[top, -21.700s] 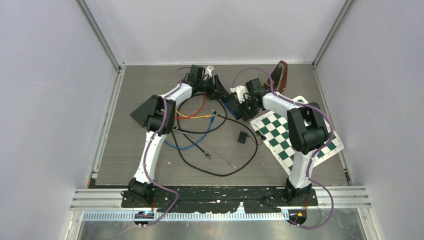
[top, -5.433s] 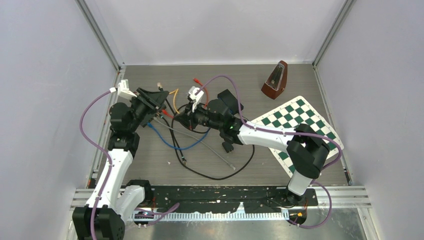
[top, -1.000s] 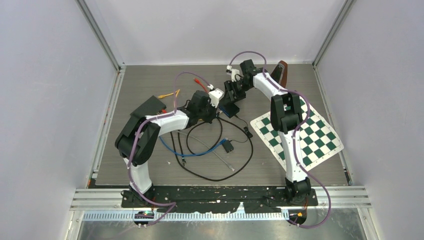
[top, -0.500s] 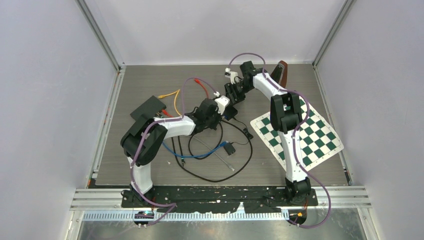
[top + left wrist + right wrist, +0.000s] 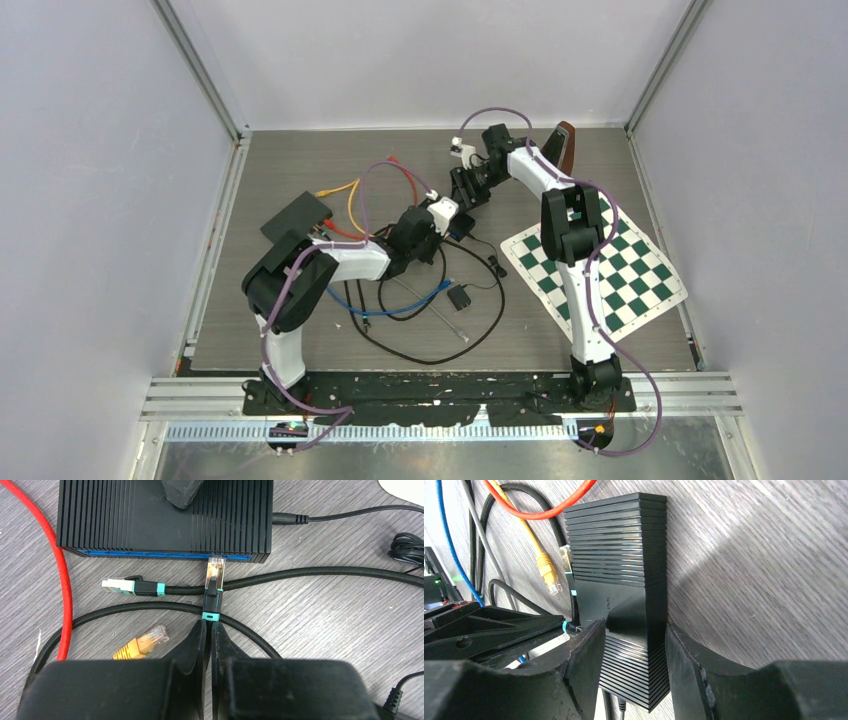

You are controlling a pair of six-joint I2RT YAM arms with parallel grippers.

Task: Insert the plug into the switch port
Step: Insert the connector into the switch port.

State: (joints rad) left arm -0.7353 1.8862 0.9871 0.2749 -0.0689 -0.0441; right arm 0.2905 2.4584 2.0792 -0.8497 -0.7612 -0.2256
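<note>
Currently one switch (image 5: 125, 525), two loose plugs (image 5: 132, 586), one plug (image 5: 215, 577) in left fingers (image 5: 196, 642).

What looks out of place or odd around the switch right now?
Nothing looks damaged. The switch front is crowded: a spare teal-banded plug and a yellow plug lie unplugged beside the gripped plug in the left end effector.

1 top camera looks steeply down from afar; 2 wrist cameras sit close; all 3 share the switch (image 5: 125, 515)
</note>
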